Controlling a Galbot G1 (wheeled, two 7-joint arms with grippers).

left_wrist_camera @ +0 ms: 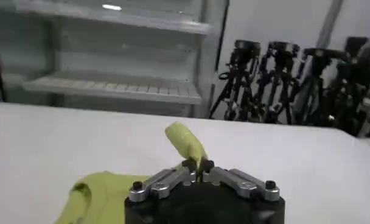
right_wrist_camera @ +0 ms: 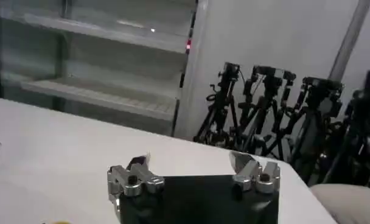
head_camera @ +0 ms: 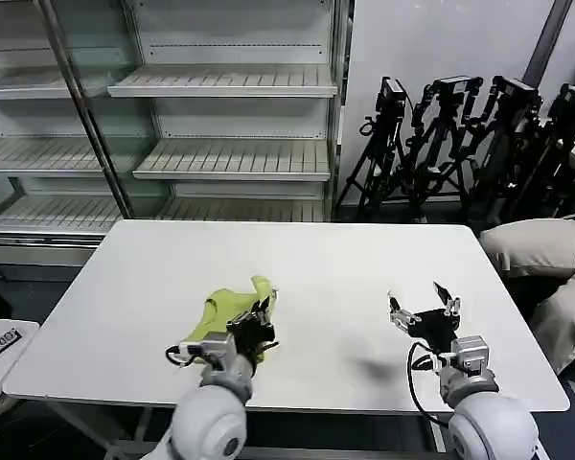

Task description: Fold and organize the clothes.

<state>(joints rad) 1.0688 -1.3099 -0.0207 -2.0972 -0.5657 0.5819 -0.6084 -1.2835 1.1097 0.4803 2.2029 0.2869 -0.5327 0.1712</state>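
- One lime T-shirt (head_camera: 232, 310) lies crumpled on the white table (head_camera: 326, 278), toward the table's front edge and on its left half
- Part of the shirt is lifted off the table: a narrow fold of lime fabric stands up between the closed fingers of the left gripper (head_camera: 264, 309), which pinches it at the shirt's right side
- From the left wrist camera, the left gripper (left_wrist_camera: 198, 165) has its fingertips pressed together on that fold, and the T-shirt (left_wrist_camera: 100, 195) spreads over the table beside the gripper body
- Over the table's right half, well apart from the shirt, the right gripper (head_camera: 423, 307) hangs with its fingers spread wide and nothing between them
- From the right wrist camera, the right gripper (right_wrist_camera: 192, 165) shows both fingers held apart above bare table (right_wrist_camera: 63, 152)
- Behind the table stand white wire shelves (head_camera: 225, 158), with a row of black tripods (head_camera: 460, 144) to the right of them
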